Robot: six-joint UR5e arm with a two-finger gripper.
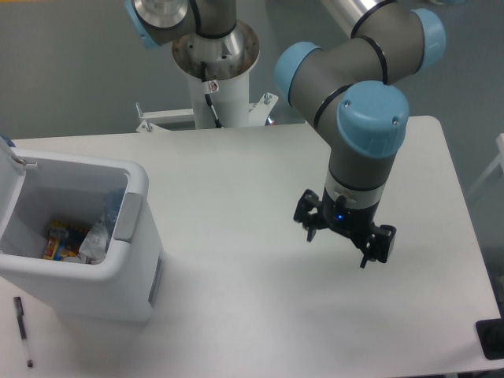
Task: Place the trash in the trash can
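Fixed camera, pincer: the black two-finger pincer [341,246] is hanging over the right half of the white tabletop [236,181], fingers spread apart and gripping nothing.
Fixed camera, arm: the grey arm with light-blue joint caps [370,118] is reaching down from above, well apart from the bin.
Fixed camera, trash can: the large white rectangular plastic trash can with a grey side handle [130,216] is sitting at the tabletop's left edge, lid open.
Fixed camera, trash: both pieces are lying inside the can, the clear plastic bottle with a red-white label [60,240] low on the floor and the crumpled clear plastic wrapper [94,239] just beside it.
Fixed camera, other: a thin black pen [23,331] is lying on the tabletop in front of the can.
Handling, judged: the bottle is looking light, smooth and slippery, best gripped across its middle; the wrapper is looking soft, calling for a pinch on a fold.
Progress, judged: the task is appearing finished, nothing needing a grip.
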